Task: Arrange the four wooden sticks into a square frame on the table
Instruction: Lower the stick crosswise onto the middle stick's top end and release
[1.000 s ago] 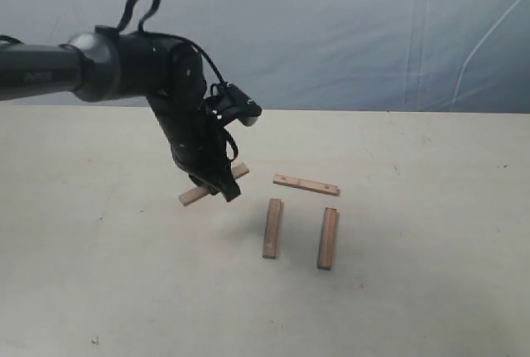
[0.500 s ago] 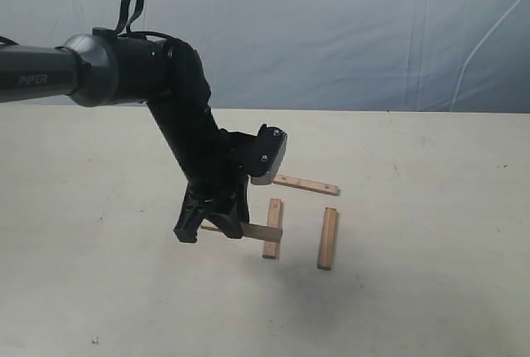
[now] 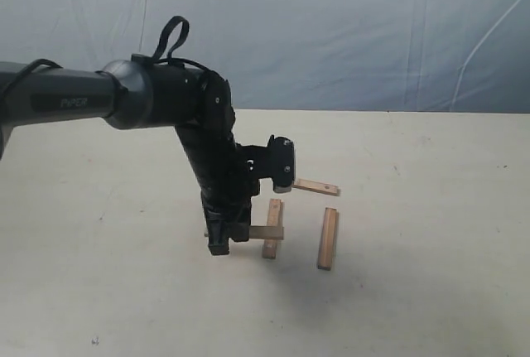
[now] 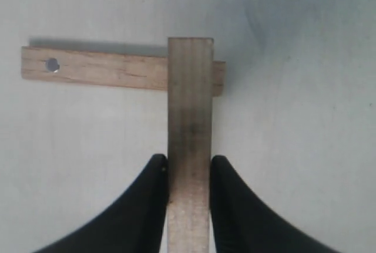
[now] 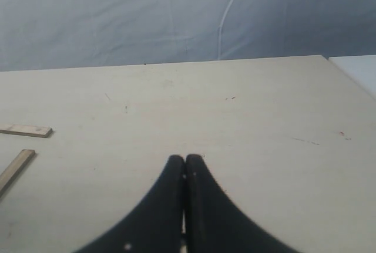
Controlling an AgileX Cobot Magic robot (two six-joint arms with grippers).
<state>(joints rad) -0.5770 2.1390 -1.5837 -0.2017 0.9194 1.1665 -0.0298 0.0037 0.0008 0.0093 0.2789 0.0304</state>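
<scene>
My left gripper (image 3: 222,233) is shut on one wooden stick (image 3: 267,232), held level just above the table (image 3: 99,291). The stick's free end crosses the near end of a second stick (image 3: 272,214). In the left wrist view the held stick (image 4: 189,106) runs out between the black fingers (image 4: 150,200) and overlaps a stick with a small hole (image 4: 106,68). A third stick (image 3: 328,238) lies parallel to the right. The fourth stick (image 3: 316,185), with dark holes, lies across the far side, partly hidden by the wrist. My right gripper (image 5: 186,160) is shut and empty above bare table.
A blue-grey backdrop sheet (image 3: 348,34) hangs behind the table. The right wrist view shows two stick ends (image 5: 23,130) (image 5: 14,169) far off to one side and the table's edge (image 5: 346,74) at the other.
The left arm has carried its stick from the back left down toward the front. It now crosses the near end of the left-hand stick, and the wrist has turned.
</scene>
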